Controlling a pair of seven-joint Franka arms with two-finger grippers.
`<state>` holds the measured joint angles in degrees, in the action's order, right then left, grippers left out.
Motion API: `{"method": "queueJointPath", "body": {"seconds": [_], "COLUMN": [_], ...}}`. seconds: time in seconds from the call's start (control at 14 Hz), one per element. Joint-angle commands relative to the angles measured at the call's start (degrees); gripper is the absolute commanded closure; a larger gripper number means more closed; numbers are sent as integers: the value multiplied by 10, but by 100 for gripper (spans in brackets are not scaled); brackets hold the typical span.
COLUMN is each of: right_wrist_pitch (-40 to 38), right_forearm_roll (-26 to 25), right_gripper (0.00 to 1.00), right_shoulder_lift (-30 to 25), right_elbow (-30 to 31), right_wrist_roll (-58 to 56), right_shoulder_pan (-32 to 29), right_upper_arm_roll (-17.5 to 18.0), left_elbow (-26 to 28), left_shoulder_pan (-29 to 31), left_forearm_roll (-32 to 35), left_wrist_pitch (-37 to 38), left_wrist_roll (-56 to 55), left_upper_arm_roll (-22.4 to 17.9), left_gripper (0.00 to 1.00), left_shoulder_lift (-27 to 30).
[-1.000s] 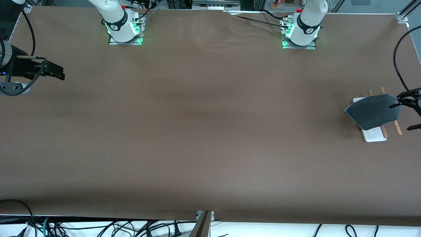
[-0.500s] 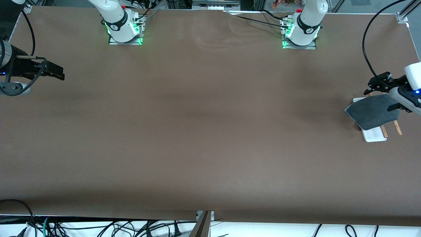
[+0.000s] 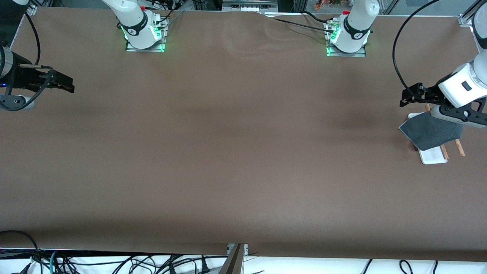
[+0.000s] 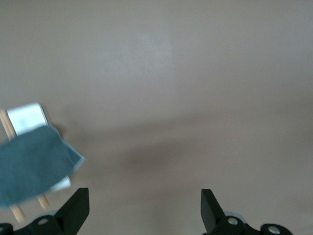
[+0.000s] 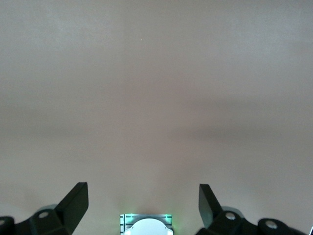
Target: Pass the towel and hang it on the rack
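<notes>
Nearest the front camera: a wide bare stretch of brown table, matte, faintly wrinkled up near the arm bases. Plenty of open surface from the table's middle out to both ends.

At my left arm's end of the table stands the rack: flat white rectangular base, two thin brown wooden rods running parallel above it, their tips poking out past the cloth. The towel is draped over both rods, dark grey, soft and napped, a pale trim along its edge, one corner hanging toward the table's middle. It covers most of the rack; only the ends of the base and the rod ends show. In my left wrist view the same cloth lies across the rods with a white piece of the rack showing beside it.

My left gripper hangs over the table just beside the rack's end that lies farther from the camera, fingers spread wide, nothing between them, clear of the towel.

My right gripper waits over the right arm's end of the table, fingers parted and empty; its wrist view shows bare table and an arm base with green lights.
</notes>
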<state>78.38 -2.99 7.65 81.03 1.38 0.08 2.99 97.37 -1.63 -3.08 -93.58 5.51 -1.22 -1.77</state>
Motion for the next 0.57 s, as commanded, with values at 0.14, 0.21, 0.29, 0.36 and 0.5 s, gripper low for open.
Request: {"method": "queueJointPath", "body": {"seconds": [0.14, 0.21, 0.29, 0.36, 0.5], "right_wrist_pitch": [2, 2, 2, 2, 2], "right_forearm_roll": [4, 4, 4, 4, 4], "right_gripper": [0, 0, 0, 0, 0], "right_shoulder_lift": [-2, -2, -2, -2, -2], "right_elbow": [-3, -3, -3, -3, -3], "right_wrist_roll": [-8, -8, -8, -8, -8], "right_shoulder_pan": [-3, -3, -3, -3, -3], "right_upper_arm_roll": [0, 0, 0, 0, 0], "left_elbow": [9, 1, -1, -1, -1], "left_shoulder_pan": [2, 7, 12, 15, 15], "left_forearm_roll": [17, 17, 16, 10, 10], "left_wrist_pitch": [5, 5, 5, 5, 5], "left_wrist_roll": [-83, -76, -70, -70, -71], "left_upper_arm_roll": [10, 10, 10, 10, 10], "left_gripper": [0, 0, 0, 0, 0], "left_shoulder_lift": [4, 0, -3, -5, -5]}}
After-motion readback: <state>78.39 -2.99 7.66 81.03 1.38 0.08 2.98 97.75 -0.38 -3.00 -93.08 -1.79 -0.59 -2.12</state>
